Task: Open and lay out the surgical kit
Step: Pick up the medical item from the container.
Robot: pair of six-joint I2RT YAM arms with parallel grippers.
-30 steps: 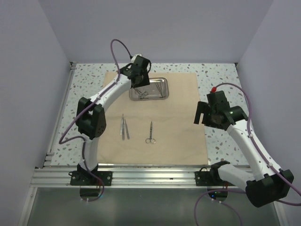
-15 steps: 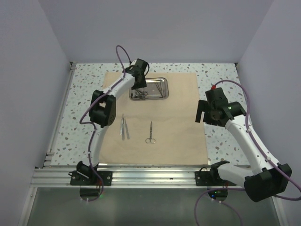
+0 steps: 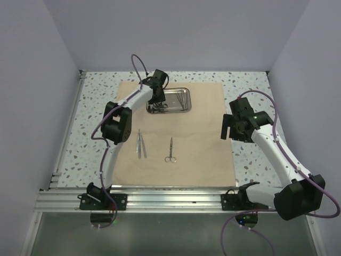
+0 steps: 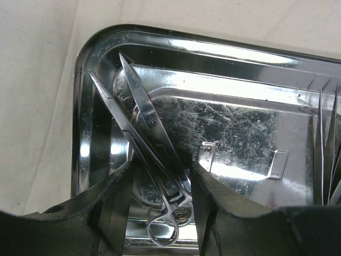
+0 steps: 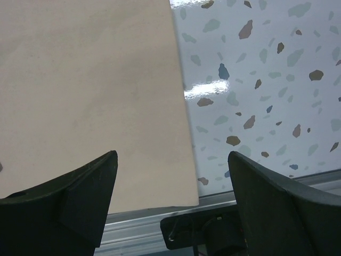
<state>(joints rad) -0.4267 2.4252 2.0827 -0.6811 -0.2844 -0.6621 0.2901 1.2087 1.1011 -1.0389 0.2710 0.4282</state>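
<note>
The tan cloth wrap (image 3: 202, 138) lies spread flat on the table. The shiny steel tray (image 3: 180, 99) sits on its far part. My left gripper (image 3: 156, 104) is down in the tray's left end, open. In the left wrist view its fingers (image 4: 114, 213) stand on either side of ring-handled scissors and forceps (image 4: 154, 133) lying in the tray (image 4: 213, 48). Thin probes (image 4: 325, 144) lie at the tray's right. Tweezers (image 3: 140, 144) and scissors (image 3: 170, 150) lie on the cloth. My right gripper (image 3: 230, 128) is open and empty above the cloth's right edge (image 5: 90, 80).
The speckled table top (image 5: 266, 80) shows right of the cloth. An aluminium rail (image 3: 170, 194) runs along the near edge, with both arm bases on it. Grey walls close in the left, right and far sides.
My left gripper has dropped lower into the tray's left end, over the ringed instruments. My right gripper has shifted slightly away from me and stays open.
</note>
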